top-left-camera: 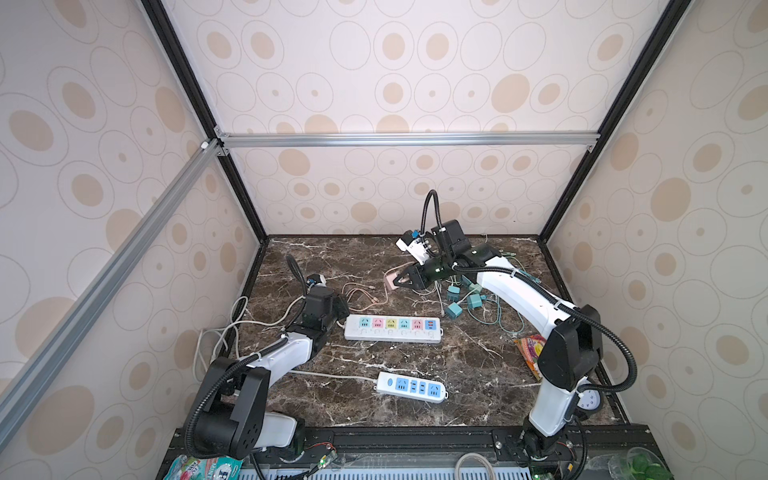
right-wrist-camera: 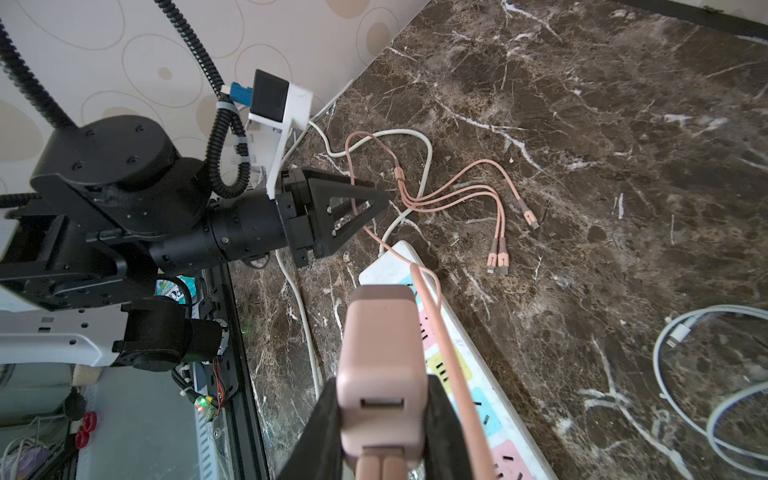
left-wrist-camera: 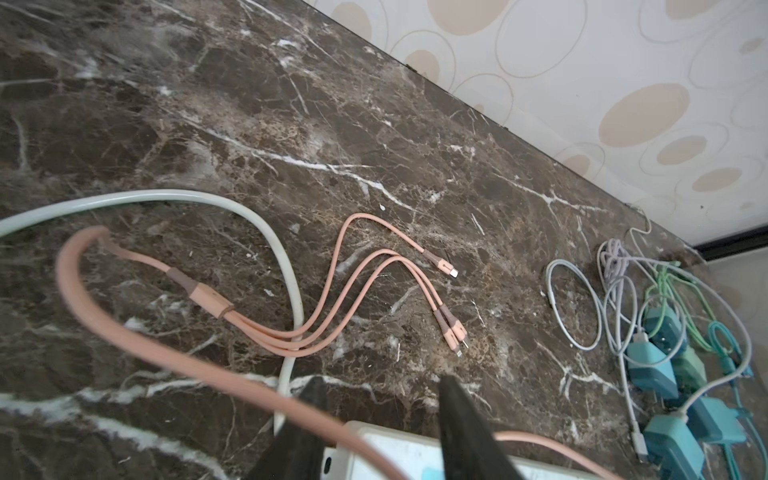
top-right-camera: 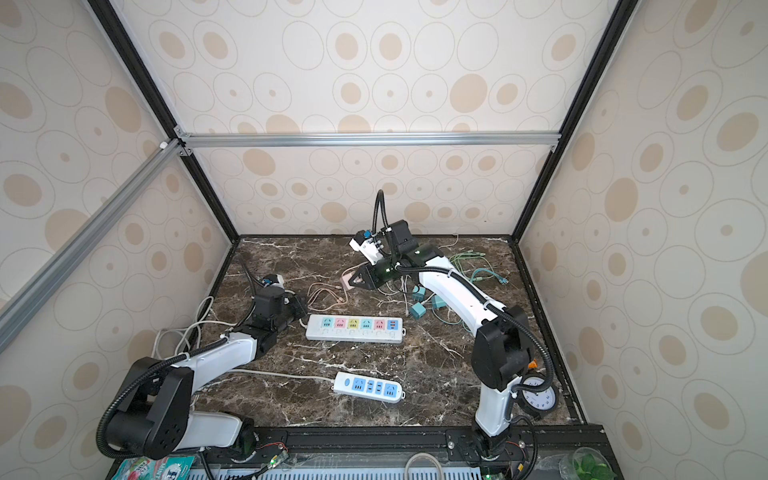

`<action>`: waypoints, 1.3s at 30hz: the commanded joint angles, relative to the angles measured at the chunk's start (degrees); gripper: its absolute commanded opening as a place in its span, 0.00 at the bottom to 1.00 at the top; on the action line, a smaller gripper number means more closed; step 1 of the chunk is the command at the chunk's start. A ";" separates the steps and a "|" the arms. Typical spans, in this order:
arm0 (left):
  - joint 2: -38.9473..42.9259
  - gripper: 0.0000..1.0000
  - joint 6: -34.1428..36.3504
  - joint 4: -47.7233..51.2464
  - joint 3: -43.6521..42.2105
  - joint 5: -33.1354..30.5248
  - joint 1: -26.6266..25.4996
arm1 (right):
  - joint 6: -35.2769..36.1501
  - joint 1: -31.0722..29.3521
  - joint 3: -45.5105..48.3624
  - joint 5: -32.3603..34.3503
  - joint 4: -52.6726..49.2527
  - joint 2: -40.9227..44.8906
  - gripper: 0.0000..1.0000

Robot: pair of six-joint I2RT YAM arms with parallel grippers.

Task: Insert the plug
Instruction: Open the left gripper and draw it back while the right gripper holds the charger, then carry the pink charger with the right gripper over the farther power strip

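Right wrist: pink plug (right-wrist-camera: 380, 365) sits between fingers (right-wrist-camera: 318, 432) (both touching).

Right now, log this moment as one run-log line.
status: not inserted | right gripper: shut on pink boxy charger plug | left gripper: at pink three-headed cable, closure unclear | target: white power strip with coloured sockets

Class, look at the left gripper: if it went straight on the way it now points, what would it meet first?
Most likely the pink cable, which crosses between the left gripper's open jaws. Beyond lies bare table; its height over the strip is unclear.
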State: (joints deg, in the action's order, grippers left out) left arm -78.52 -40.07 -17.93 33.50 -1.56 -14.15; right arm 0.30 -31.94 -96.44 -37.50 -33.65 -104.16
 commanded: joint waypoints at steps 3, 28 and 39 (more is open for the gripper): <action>3.84 0.00 2.64 -1.18 3.60 -2.38 5.66 | 8.12 -1.52 -2.24 -1.14 -3.68 0.03 0.00; 8.58 0.00 5.55 2.88 13.22 14.66 30.32 | 32.32 -18.63 -44.33 37.00 -37.91 -31.48 0.00; 8.78 0.00 6.89 3.87 13.44 13.48 30.50 | 34.19 -24.20 -57.94 44.56 -45.51 -39.95 0.00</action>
State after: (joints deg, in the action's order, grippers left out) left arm -69.97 -33.65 -14.26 45.76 11.88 16.08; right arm 32.18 -55.37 -150.85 4.73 -74.39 -141.38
